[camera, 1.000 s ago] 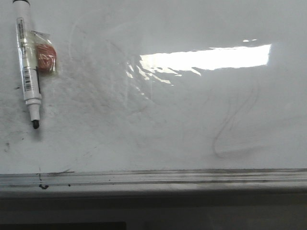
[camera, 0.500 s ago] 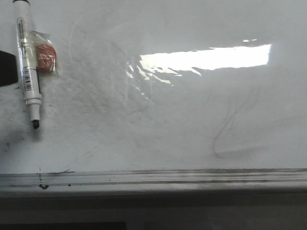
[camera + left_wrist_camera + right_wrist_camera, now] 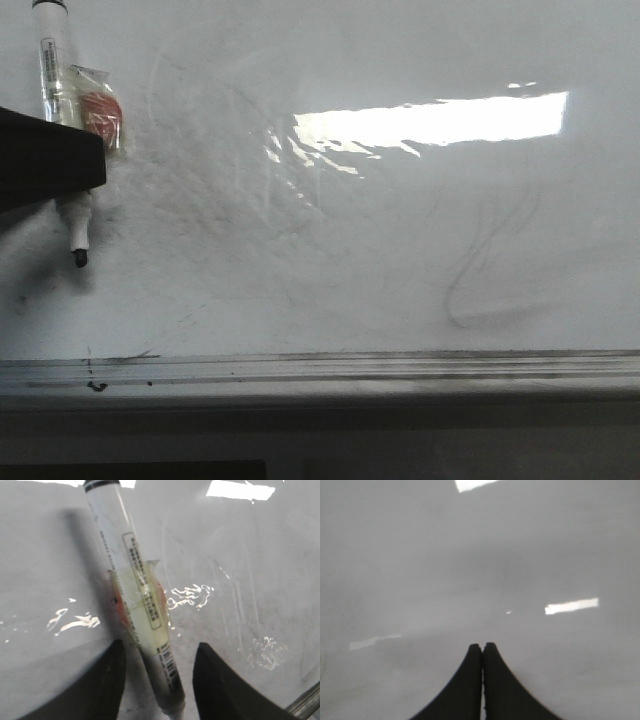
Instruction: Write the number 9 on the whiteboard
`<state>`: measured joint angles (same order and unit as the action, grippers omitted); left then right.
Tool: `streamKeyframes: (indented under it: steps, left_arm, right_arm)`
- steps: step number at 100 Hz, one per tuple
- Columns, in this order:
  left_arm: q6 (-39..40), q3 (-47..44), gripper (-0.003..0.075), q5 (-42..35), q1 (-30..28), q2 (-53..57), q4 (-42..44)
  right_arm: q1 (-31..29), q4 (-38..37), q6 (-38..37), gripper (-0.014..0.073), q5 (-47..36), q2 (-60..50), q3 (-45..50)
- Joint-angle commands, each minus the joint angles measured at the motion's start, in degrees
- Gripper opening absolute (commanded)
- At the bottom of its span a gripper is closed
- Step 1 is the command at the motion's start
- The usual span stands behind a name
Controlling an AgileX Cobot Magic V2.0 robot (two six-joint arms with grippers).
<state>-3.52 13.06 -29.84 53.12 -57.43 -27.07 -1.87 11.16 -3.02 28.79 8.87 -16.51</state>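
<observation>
Where the whiteboard (image 3: 360,270) lies flat, a marker (image 3: 62,130) is found at its far left, black tip (image 3: 79,259) uncapped and pointing toward the grey edge strip (image 3: 330,368). A small clear bag (image 3: 98,115) holding something red-orange is seen against the marker's barrel. No number 9 is drawn; only faint grey erased curves (image 3: 485,270) are seen at the right. The left gripper (image 3: 157,680) is held over the marker, fingers (image 3: 107,680) spread apart on either side of the barrel, contact not discernible. The right gripper (image 3: 482,680) is held over bare board, fingers pressed together, holding nothing.
</observation>
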Motion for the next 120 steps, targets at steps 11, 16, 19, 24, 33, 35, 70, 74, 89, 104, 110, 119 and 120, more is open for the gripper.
streamKeyframes:
  steps: [11, 16, 19, 24, 33, 35, 70, 74, 89, 104, 110, 119, 120]
  left_arm:
    - [0.34, 1.27, 0.0078, -1.33, -0.01, -1.83, -2.7]
    - [0.34, 1.27, 0.0039, -1.33, -0.01, -1.83, -2.7]
    - [0.34, 1.27, 0.002, -1.33, -0.01, -1.83, -2.7]
    - [0.34, 1.27, -0.0012, -1.33, -0.01, -1.83, -2.29]
    - [0.34, 1.27, -0.002, -1.14, -0.01, -1.83, -0.76]
    - [0.34, 1.27, -0.002, -1.14, -0.01, -1.83, -0.06]
    - [0.34, 2.76, -0.002, -1.08, 0.1, -1.83, 27.48]
    - [0.34, 3.0, -0.002, -1.08, 0.1, -1.83, 31.39]
    - [0.34, 3.87, -0.002, -1.07, 0.1, -1.83, 43.87]
    - [0.34, 3.99, -0.002, -0.94, 0.1, -1.83, 47.38]
    - [0.34, 3.99, -0.002, -0.94, 0.1, -1.83, 47.64]
    - [0.34, 3.99, -0.002, -0.94, 0.1, -1.83, 47.64]
    - [0.34, 3.99, -0.002, -0.94, 0.1, -1.83, 47.64]
  right_arm:
    - [8.26, 0.23, 0.38, -0.0063, -3.42, 1.66, -1.36]
    - [10.87, 0.23, 0.49, -0.0063, -3.2, 2.57, -1.36]
    - [12.3, 0.23, 0.6, -0.0063, -3.08, 3.51, -1.6]
    - [15.03, 0.23, 0.96, -0.0063, -2.97, 5.32, -2.21]
    - [18.74, 0.23, 6.05, -0.0063, -2.52, 9.59, -4.08]
    - [19.63, 0.23, 6.92, -0.0063, -2.54, 10.68, -4.65]
    - [40.29, 1.33, 15.63, 0.0262, -2.36, 28.18, -19.86]
    - [42.89, 1.23, 15.63, 0.0305, -2.35, 30.27, -21.34]
    - [49.67, 1.23, 15.63, 0.0346, -2.23, 37.45, -26.56]
    - [52.43, 1.34, 15.63, 0.0346, -2.12, 43.8, -30.93]
    - [53.01, 1.8, 15.63, 0.0346, -2.01, 45.9, -32.45]
    - [53.95, 2.53, 15.63, 0.0346, -1.77, 49.09, -34.54]
    - [53.94, 2.71, 15.63, 0.0346, -1.77, 49.54, -34.67]
